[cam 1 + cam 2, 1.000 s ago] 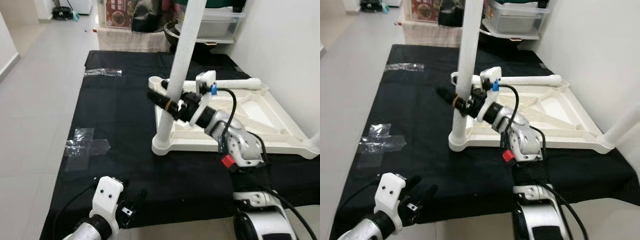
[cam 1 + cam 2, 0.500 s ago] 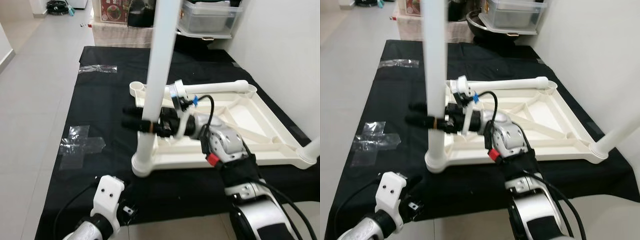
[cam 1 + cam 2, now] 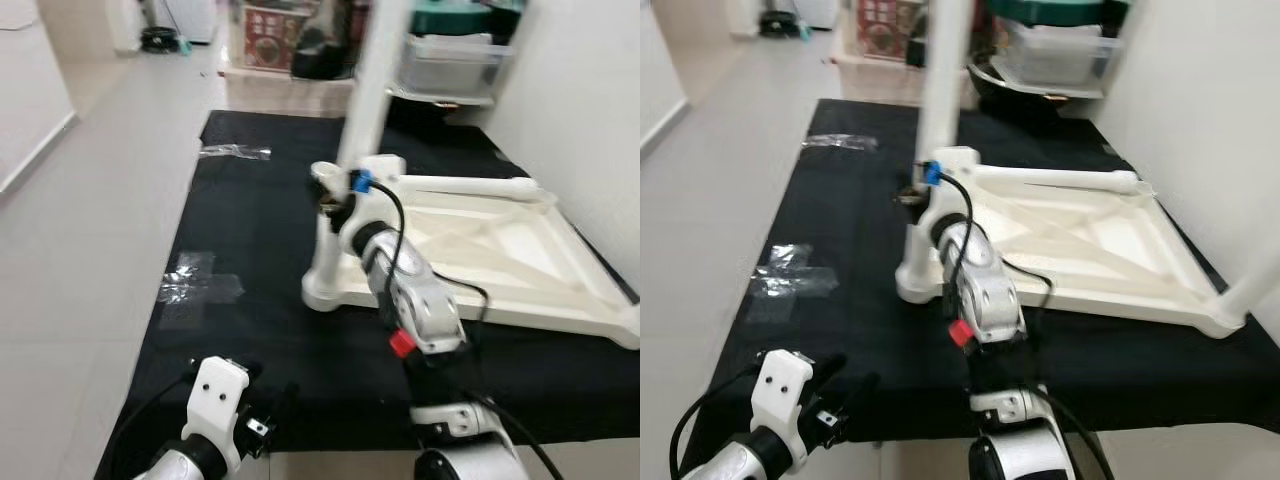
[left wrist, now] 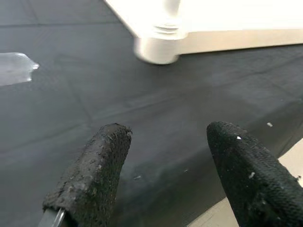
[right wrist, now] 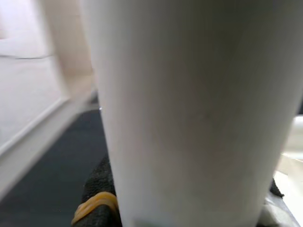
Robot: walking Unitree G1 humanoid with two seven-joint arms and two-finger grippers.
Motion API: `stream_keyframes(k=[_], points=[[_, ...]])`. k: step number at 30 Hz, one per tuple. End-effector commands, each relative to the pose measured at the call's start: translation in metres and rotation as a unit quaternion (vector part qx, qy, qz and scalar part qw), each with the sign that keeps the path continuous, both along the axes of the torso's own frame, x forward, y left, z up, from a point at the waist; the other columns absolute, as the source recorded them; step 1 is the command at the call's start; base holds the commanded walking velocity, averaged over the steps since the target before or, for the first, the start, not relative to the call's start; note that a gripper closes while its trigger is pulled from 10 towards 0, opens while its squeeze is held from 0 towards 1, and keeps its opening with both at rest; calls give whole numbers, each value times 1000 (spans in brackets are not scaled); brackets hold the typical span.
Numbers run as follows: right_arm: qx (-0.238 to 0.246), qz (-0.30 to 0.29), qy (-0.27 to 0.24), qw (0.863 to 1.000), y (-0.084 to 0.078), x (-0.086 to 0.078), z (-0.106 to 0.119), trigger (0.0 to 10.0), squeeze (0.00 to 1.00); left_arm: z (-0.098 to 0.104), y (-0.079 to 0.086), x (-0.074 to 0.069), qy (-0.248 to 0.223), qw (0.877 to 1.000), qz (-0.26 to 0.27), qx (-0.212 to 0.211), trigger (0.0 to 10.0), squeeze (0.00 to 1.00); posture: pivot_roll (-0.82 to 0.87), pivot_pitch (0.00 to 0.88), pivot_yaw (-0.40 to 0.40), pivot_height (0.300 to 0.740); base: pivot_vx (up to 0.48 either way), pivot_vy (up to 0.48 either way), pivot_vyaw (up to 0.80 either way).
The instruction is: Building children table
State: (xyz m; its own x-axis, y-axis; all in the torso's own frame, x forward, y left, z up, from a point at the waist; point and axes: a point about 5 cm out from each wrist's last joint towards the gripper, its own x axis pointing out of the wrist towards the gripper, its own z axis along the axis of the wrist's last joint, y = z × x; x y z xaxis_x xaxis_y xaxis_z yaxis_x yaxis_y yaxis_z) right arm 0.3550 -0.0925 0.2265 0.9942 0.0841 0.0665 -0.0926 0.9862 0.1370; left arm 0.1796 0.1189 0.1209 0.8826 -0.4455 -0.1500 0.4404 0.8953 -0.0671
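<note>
A white children's table top lies upside down on a black mat. One white table leg stands upright in its near left corner socket. My right gripper is shut on that leg a little above the socket. In the right wrist view the leg is very close, with a black finger beside it. A second leg lies along the top's far edge. My left gripper hangs open over the mat's near edge, holding nothing.
Clear tape patches stick to the mat on the left. Plastic storage boxes and clutter stand beyond the mat's far end. A white wall runs along the right, and tiled floor lies to the left. Another leg rises at the top's near right corner.
The camera has shifted, so the whole scene sits differently. My right forearm now points away along the mat instead of leftward, still shut on the upright leg. The left gripper stays low.
</note>
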Motion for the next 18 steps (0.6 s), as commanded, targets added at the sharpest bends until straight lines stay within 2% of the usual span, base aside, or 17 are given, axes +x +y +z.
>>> stream_keyframes(k=[1, 2, 3, 5, 6, 8, 9, 10, 11, 13, 14, 16, 17, 18], points=[[21, -72, 59, 995, -9, -7, -25, 0, 0, -2, -2, -1, 8, 1000, -5, 1, 10000, 0, 132, 106, -126, 740, 0, 0, 0], [21, -72, 59, 995, -9, -7, -25, 0, 0, -2, -2, -1, 8, 1000, -5, 1, 10000, 0, 132, 106, -126, 740, 0, 0, 0], [28, -78, 62, 995, 3, -12, -24, 0, 0, -3, -2, -2, 7, 1000, -4, 3, 10000, 0, 133, 105, -126, 740, 0, 0, 0], [28, -78, 62, 995, 3, -12, -24, 0, 0, -3, -2, -2, 7, 1000, -4, 3, 10000, 0, 133, 105, -126, 740, 0, 0, 0], [39, -58, 56, 996, 11, -12, -23, 9216, 0, -3, -2, -2, 8, 1000, -4, 2, 10000, 0, 133, 105, -126, 740, 0, 0, 0], [39, -58, 56, 996, 11, -12, -23, 9216, 0, -3, -2, -2, 8, 1000, -4, 2, 10000, 0, 133, 105, -126, 740, 0, 0, 0], [46, -39, 42, 997, 15, -10, -19, 10000, 0, -3, -2, -2, 8, 1000, -4, 1, 10000, 0, 127, 107, -126, 740, 0, 0, 0], [48, -24, 8, 999, 15, -8, -11, 10000, 1000, -3, -3, -2, 9, 1000, -5, 0, 10000, 0, 126, 105, -125, 740, 0, 0, 0], [48, -24, 8, 999, 15, -8, -11, 10000, 1000, -3, -3, -2, 9, 1000, -5, 0, 10000, 0, 126, 105, -125, 740, 0, 0, 0], [57, 5, -35, 998, 13, -4, 1, 10000, 1000, -3, -3, -2, 9, 1000, -5, -1, 10000, 0, 125, 105, -127, 740, 0, 0, 0], [75, 53, -50, 995, 12, 0, 6, 10000, 0, -3, -4, -2, 9, 1000, -5, -2, 10000, 0, 126, 105, -129, 740, 0, 0, 0], [75, 53, -50, 995, 12, 0, 6, 10000, 0, -3, -4, -2, 9, 1000, -5, -2, 10000, 0, 126, 105, -129, 740, 0, 0, 0], [93, 144, -73, 982, 10, 3, 15, 10000, 0, -3, -4, -2, 10, 1000, -6, -3, 10000, 0, 128, 102, -129, 740, 0, 0, 0], [99, 240, -88, 962, 8, -2, 23, 10000, 0, -3, -4, -3, 10, 1000, -6, -4, 10000, 0, 130, 92, -130, 740, 0, 0, 0]])
